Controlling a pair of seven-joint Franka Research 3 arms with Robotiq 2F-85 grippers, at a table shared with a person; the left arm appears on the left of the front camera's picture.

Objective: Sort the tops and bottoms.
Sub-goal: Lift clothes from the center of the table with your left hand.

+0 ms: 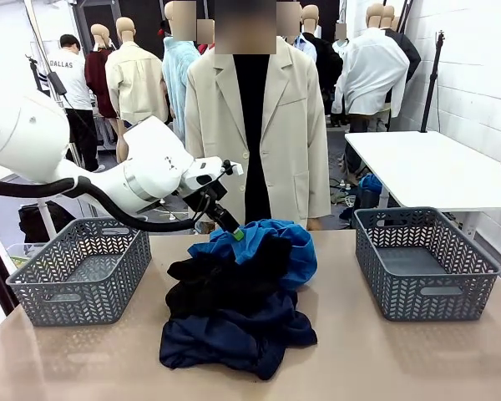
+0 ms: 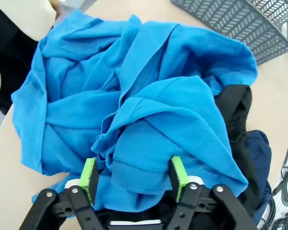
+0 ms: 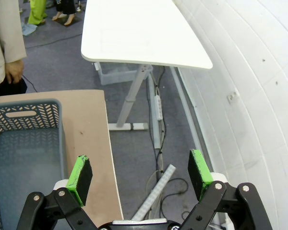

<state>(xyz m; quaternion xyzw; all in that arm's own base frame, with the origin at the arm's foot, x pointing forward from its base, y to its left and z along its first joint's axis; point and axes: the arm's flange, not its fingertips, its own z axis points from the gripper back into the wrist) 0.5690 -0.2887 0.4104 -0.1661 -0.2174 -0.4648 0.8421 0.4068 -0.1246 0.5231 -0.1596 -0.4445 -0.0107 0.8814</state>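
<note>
The tops and bottoms lie in one heap mid-table: bright blue cloth [image 1: 280, 242] on top at the far side, a black garment [image 1: 221, 280] in the middle, a dark navy one [image 1: 225, 334] nearest me. My left gripper [image 1: 235, 233] is down on the heap's far left edge. In the left wrist view its jaws [image 2: 133, 175] stand open astride a raised fold of the blue cloth [image 2: 149, 96], with the black garment [image 2: 235, 110] and the navy garment [image 2: 257, 153] to the right. My right gripper [image 3: 140, 173] hangs open and empty beyond the table's right edge.
One grey lattice basket [image 1: 33, 280] stands at the table's left and another [image 1: 426, 294] at the right, the latter also in the right wrist view [image 3: 24, 124]. A person in a beige coat [image 1: 292, 125] stands at the far edge. A white side table [image 3: 139, 33] is at the right.
</note>
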